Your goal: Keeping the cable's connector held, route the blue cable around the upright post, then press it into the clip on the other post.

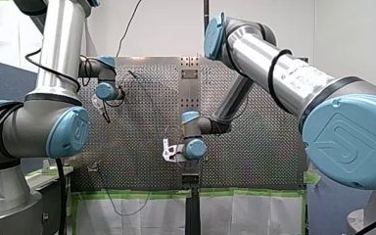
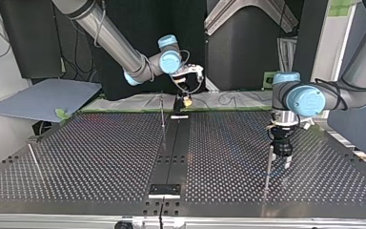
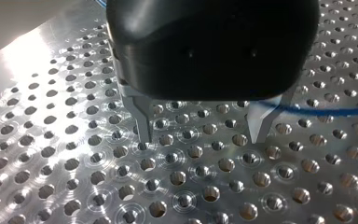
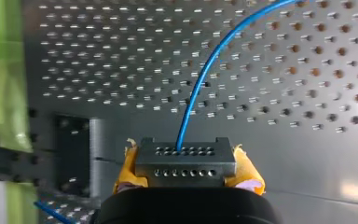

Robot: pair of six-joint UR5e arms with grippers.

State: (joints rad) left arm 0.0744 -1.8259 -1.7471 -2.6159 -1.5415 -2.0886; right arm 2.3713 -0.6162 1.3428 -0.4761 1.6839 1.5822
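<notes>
Perforated table point(image 3: 37, 116) beneath a cable point(image 4: 200, 79) that looks light and springy. Right gripper point(image 4: 186, 170) pinches the connector point(image 4: 186, 156); left gripper point(image 3: 200, 137), spread, should grip mid-span.

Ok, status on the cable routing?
Right gripper shut on connector. Left gripper open, empty, over table. Blue cable passes beside it, ungripped. Post close by.
</notes>
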